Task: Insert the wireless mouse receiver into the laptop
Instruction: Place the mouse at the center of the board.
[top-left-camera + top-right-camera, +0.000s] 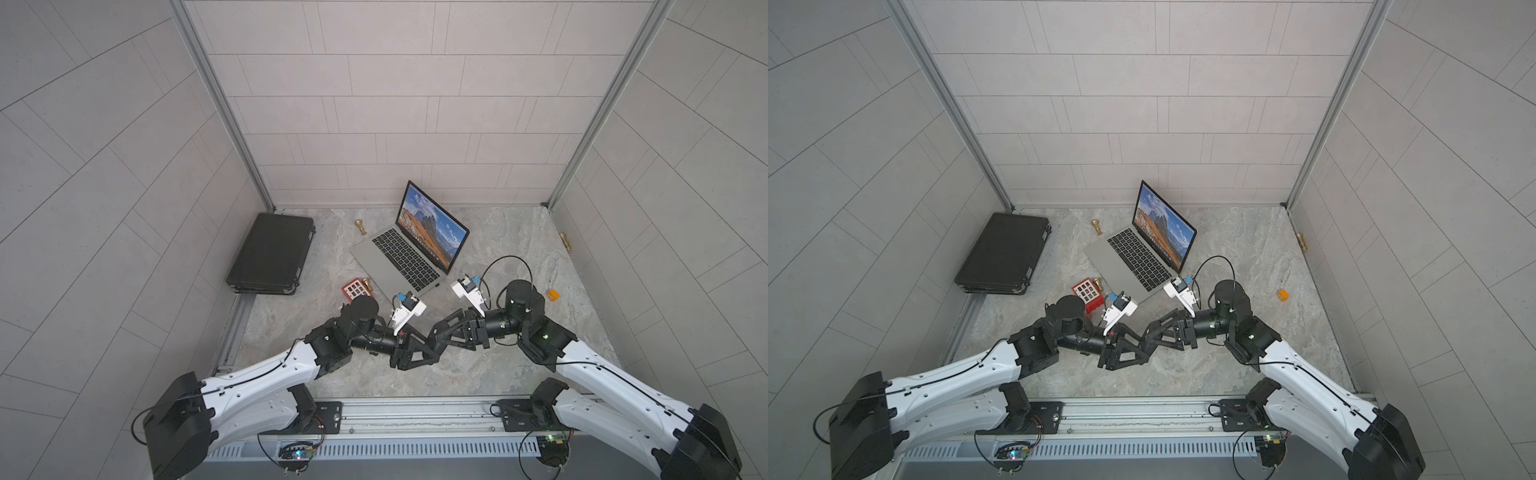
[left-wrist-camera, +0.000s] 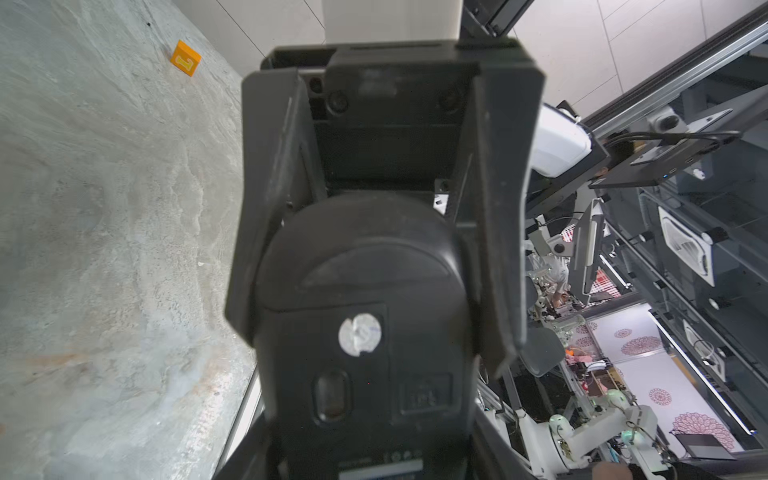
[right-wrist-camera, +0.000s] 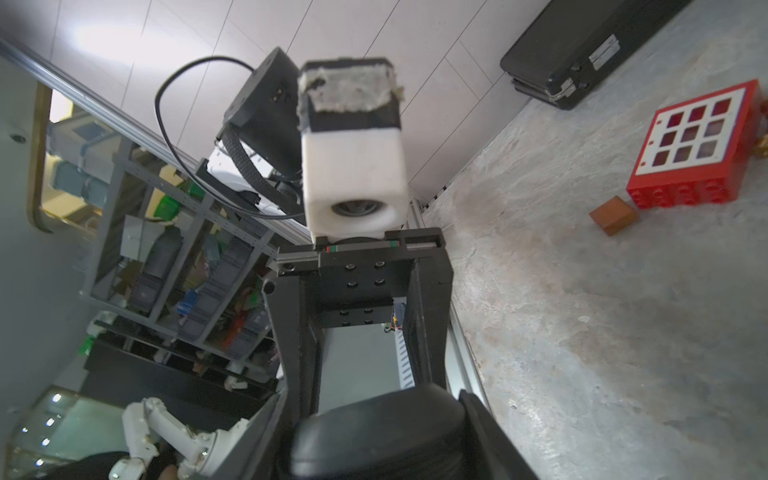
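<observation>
Nose to nose above the grey marbled table (image 1: 519,232), the left gripper (image 3: 361,390) and right gripper (image 2: 376,349) both clamped the sides of an oval black mouse (image 2: 365,270). The slim silver-grey laptop (image 1: 399,257) stood open just beyond them; the wireless mouse receiver could not be made out.

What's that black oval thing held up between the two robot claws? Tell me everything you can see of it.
It is an oval black plastic computer mouse, held clear of the grey marbled tabletop, underside toward the left wrist camera. That side shows a curved cover panel, a round silvery sticker, an oval sensor window and a small recessed switch. The left gripper clamps one end; the right gripper flanks the other end closely, but whether it presses is unclear.
</observation>
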`<state>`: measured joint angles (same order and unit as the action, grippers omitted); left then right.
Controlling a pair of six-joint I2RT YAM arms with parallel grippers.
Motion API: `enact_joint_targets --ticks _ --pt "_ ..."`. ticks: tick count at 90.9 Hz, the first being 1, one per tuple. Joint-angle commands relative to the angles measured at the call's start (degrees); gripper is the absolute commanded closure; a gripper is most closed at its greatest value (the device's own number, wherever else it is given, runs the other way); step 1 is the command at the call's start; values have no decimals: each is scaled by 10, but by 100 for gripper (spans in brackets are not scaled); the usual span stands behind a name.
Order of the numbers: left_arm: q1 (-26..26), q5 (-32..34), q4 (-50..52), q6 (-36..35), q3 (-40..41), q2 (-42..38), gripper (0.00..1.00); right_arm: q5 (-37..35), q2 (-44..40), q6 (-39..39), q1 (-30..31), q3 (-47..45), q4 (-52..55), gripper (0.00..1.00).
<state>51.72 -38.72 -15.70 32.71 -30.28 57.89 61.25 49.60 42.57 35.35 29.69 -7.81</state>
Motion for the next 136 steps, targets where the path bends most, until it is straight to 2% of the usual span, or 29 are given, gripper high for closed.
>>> enact_joint_targets --ticks 1,5,8,18,23,27,33,37,45,68,76,86,97,110,122,128,134,136 --pt "-4 -1 -25 19 -4 -2 86 45 -9 0 9 9 -21 57" --pt "-5 11 -12 17 -4 -3 79 43 -12 -11 9 10 -12 60" --pt "-6 20 0 15 -4 -5 69 39 -14 -23 9 13 -1 62" --pt "-18 67 38 14 4 -21 12 -7 -15 -100 9 32 90 65" --pt "-28 96 71 4 7 -39 1 -66 -12 -144 9 42 145 66" --pt "-36 126 108 -12 5 -56 0 -124 -4 -203 9 51 204 66" --pt "-42 202 193 -42 0 -86 0 -246 20 -279 10 73 273 66" --pt "-44 258 242 -62 -5 -103 0 -335 47 -303 10 87 303 66" --pt "-48 337 312 -95 -18 -123 0 -450 123 -360 17 134 338 71" --pt "-51 410 332 -110 -24 -123 0 -615 309 -590 78 271 438 73" --pt "-51 424 336 -116 -26 -117 0 -666 365 -639 97 317 499 71" --pt "-55 435 347 -118 -32 -104 0 -714 430 -677 118 371 555 68" --pt "-61 444 339 -113 -25 -99 0 -741 503 -691 142 417 585 59" --pt "-77 440 324 -102 -14 -102 0 -734 555 -683 167 444 584 41" --pt "-92 446 314 -102 -9 -104 0 -693 558 -657 170 441 548 33" --pt "-106 456 311 -105 -12 -101 0 -677 544 -639 165 426 523 21" --pt "-125 471 303 -108 -16 -95 0 -654 514 -621 154 413 504 14" --pt "-133 477 297 -108 -17 -94 0 -646 502 -615 150 408 496 7"
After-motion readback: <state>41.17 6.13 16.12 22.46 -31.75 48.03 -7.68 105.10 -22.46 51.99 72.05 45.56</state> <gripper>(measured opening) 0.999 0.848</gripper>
